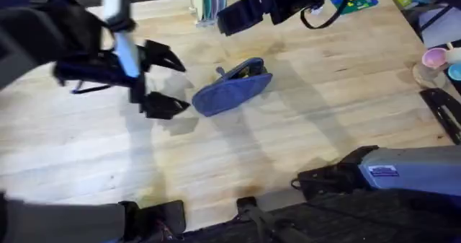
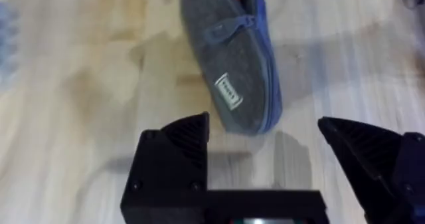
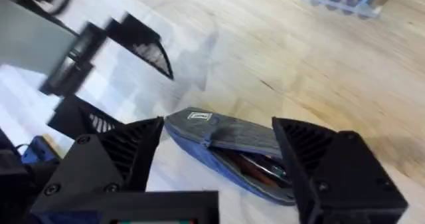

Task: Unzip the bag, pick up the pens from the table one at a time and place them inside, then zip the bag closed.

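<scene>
The blue-grey bag lies on the table near the middle, its zipper partly undone and its mouth gaping toward the far side. In the right wrist view the bag shows slim reddish and dark shapes inside; the pens are partly visible. My left gripper hovers just left of the bag, open, with nothing between its fingers. In the left wrist view the bag lies just beyond that gripper. My right gripper hangs open behind the bag, and its wrist view frames the pouch between its fingers.
A rack of plates stands at the table's far edge, close to the right arm. Pink and blue cups and a clear dish sit at the far right. Colourful items lie at the back right. Bare wood spreads in front of the bag.
</scene>
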### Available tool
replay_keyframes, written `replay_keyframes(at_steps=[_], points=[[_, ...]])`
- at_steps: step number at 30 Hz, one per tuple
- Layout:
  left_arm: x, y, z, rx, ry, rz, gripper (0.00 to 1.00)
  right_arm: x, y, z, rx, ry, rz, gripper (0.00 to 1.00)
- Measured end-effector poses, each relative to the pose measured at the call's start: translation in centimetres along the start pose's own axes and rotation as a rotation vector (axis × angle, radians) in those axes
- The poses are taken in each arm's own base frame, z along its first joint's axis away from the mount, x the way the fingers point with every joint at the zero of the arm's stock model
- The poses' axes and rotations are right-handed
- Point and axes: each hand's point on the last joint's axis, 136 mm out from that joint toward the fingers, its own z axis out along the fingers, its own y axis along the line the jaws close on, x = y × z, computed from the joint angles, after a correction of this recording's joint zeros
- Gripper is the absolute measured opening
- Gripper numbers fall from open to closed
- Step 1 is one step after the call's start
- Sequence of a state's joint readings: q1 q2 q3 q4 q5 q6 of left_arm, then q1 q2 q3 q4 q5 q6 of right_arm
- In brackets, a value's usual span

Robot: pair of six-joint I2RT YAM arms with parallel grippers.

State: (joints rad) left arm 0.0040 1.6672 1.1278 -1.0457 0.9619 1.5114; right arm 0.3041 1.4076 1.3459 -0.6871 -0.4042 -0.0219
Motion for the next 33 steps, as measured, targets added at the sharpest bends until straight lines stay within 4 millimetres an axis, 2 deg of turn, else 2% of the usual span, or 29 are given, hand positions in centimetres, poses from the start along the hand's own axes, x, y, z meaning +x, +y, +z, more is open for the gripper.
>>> replay_keyframes(at_steps=[3,7,15,20,30,33], points=[[-0.4,0.0,-2.5,-0.075,0.021,0.008,0.995,0.2,0.9,0.6,-0.019,0.015,-0.016,0.998],[-1.0,-0.3,-4.9,-0.152,0.042,0.023,0.995,1.3,2.1,2.6,-0.052,0.073,-0.03,0.998],[-0.9,-1.1,-8.0,-0.245,0.082,-0.003,0.995,3.5,4.0,6.1,-0.078,0.182,-0.019,0.998],[-0.6,-1.3,-8.7,-0.263,0.091,-0.022,0.995,4.2,3.5,7.1,0.044,0.204,-0.027,0.998],[-0.5,-1.3,-8.7,-0.264,0.092,-0.023,0.995,4.2,2.1,7.2,0.23,0.182,0.049,0.998],[-0.5,-1.3,-8.7,-0.264,0.092,-0.023,0.995,5.5,1.6,8.0,0.247,0.237,0.075,0.998]])
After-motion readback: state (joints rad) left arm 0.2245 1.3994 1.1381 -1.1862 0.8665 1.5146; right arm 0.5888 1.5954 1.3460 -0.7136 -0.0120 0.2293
